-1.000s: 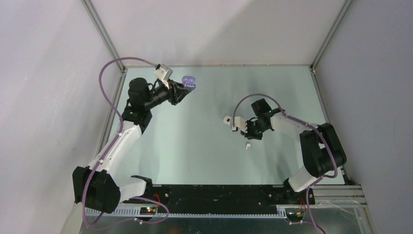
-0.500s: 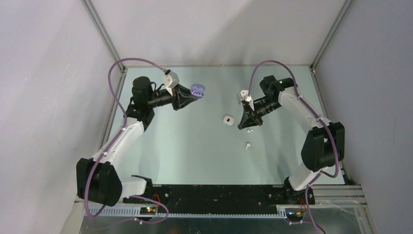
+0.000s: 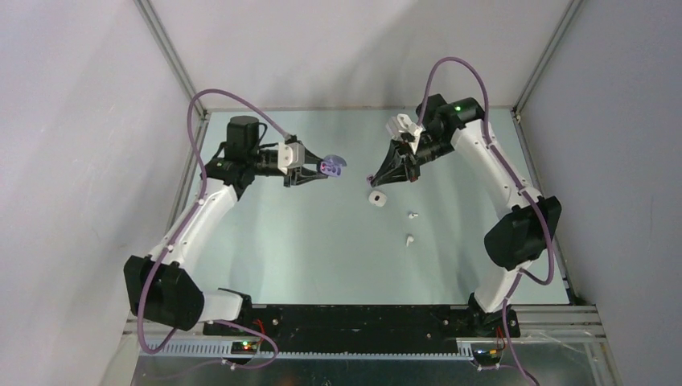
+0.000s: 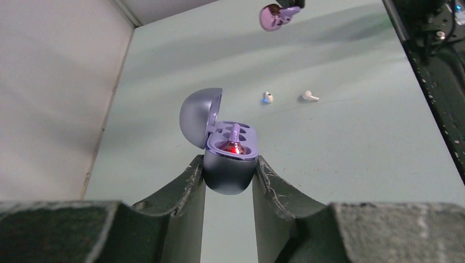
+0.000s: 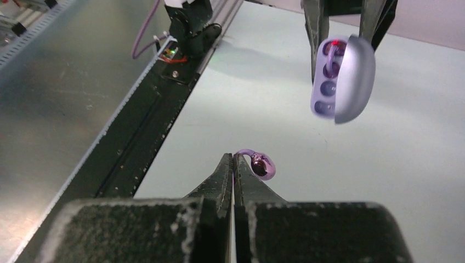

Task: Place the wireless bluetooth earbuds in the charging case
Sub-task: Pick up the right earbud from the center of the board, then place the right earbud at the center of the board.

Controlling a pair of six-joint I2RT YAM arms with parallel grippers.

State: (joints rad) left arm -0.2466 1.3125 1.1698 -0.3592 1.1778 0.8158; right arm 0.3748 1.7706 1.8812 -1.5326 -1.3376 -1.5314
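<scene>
My left gripper (image 4: 229,161) is shut on the base of an open purple charging case (image 4: 230,164), held above the table with its lid (image 4: 198,116) tipped back. One purple earbud (image 4: 234,143) sits in a socket with a red light. My right gripper (image 5: 234,157) is shut on the stem of a second purple earbud (image 5: 262,165), in the air a short way from the case (image 5: 342,78). In the top view the case (image 3: 330,167) and the right gripper (image 3: 372,180) face each other over the table's far middle. Two white earbuds (image 3: 413,215) (image 3: 409,239) lie on the table.
A small white case (image 3: 376,198) sits on the table just below the right gripper. Grey walls and a metal frame enclose the far and side edges. The black base rail (image 3: 362,318) runs along the near edge.
The right arm rose from beside the white case and swung back and up with the purple earbud. The left arm brought the purple case right, toward the middle, so the two now face each other.
</scene>
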